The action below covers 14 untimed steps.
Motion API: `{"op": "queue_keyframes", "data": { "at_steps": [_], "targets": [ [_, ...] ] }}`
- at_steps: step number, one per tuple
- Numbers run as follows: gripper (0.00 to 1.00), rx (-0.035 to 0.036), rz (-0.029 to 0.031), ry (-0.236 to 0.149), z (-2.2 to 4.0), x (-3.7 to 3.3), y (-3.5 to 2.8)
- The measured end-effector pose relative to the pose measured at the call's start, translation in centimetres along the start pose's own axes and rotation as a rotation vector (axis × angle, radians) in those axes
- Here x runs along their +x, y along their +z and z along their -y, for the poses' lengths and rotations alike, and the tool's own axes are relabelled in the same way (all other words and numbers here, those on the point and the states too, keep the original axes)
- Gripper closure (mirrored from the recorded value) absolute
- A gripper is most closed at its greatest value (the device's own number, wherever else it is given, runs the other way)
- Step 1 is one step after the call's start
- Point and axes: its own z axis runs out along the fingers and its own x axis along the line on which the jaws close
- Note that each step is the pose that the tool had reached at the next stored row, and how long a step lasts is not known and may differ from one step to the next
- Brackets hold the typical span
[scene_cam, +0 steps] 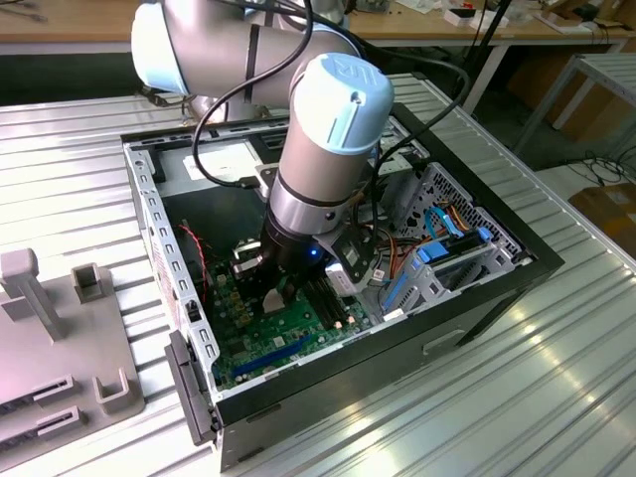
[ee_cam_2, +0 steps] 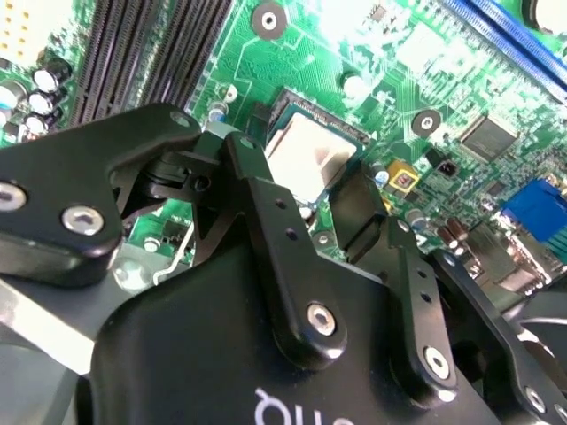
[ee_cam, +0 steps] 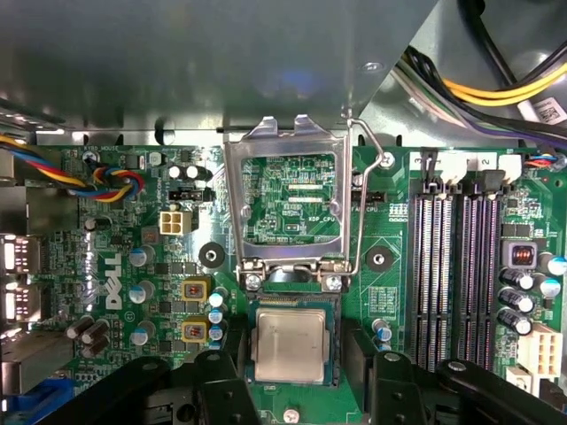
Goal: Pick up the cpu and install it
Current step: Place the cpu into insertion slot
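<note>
In the exterior view, the arm [scene_cam: 328,129] reaches down from the upper middle of the frame into an open case [scene_cam: 477,303] that lies on a ribbed metal table [scene_cam: 517,397]. The gripper [scene_cam: 274,296] hangs low over the green board [scene_cam: 263,338] at the middle of the frame. Grey fixtures [scene_cam: 60,328] stand on the table at the exterior view's left.

In the second wrist view, the gripper [ee_cam_2: 306,177] stands spread, one black finger [ee_cam_2: 266,221] on each side of the cpu [ee_cam_2: 310,152]. The cpu lies flat in its socket [ee_cam_2: 350,135] on the board [ee_cam_2: 390,80], silver top up. Dark memory slots [ee_cam_2: 142,53] run beside the socket.

In the first wrist view, the cpu [ee_cam: 286,345] sits square in the socket [ee_cam: 335,341], between the fingers [ee_cam: 357,350] of the gripper [ee_cam: 288,354]. A strip of socket shows between the chip and each finger, so the jaws are parted and not pinching it. The metal frame [ee_cam: 235,208] of the socket is swung back, up off the chip, with its wire lever [ee_cam: 357,212] alongside. Memory slots [ee_cam: 452,274] lie near the socket, and a twisted cable [ee_cam: 111,181] crosses the far part of the board [ee_cam: 292,204].
</note>
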Motion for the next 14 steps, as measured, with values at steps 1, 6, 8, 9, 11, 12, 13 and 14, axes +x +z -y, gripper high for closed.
{"op": "queue_keyframes", "data": {
  "at_steps": [1, 6, 8, 9, 11, 12, 13, 14],
  "targets": [
    [0.46, 0.0002, -0.0001, 0.0, 0.0, 0.0, -0.01],
    [0.46, 0.0003, -0.0001, 0.0, 0.01, 0.02, -0.16],
    [0.46, 0.0004, -0.0003, 0.0, 0.0, 0.06, -0.62],
    [0.46, 0.0006, -0.0003, 0.0, 0.01, 0.07, -0.74],
    [0.46, 0.0003, -0.0001, 0.0, 0.0, 0.07, -0.82],
    [0.46, 0.0003, 0.0, 0.0, 0.0, 0.07, -0.82],
    [0.46, 0.0004, -0.0001, 0.0, 0.0, 0.07, -0.83],
    [0.46, 0.0006, -0.0002, 0.0, 0.01, 0.08, -0.84]
  ]
}}
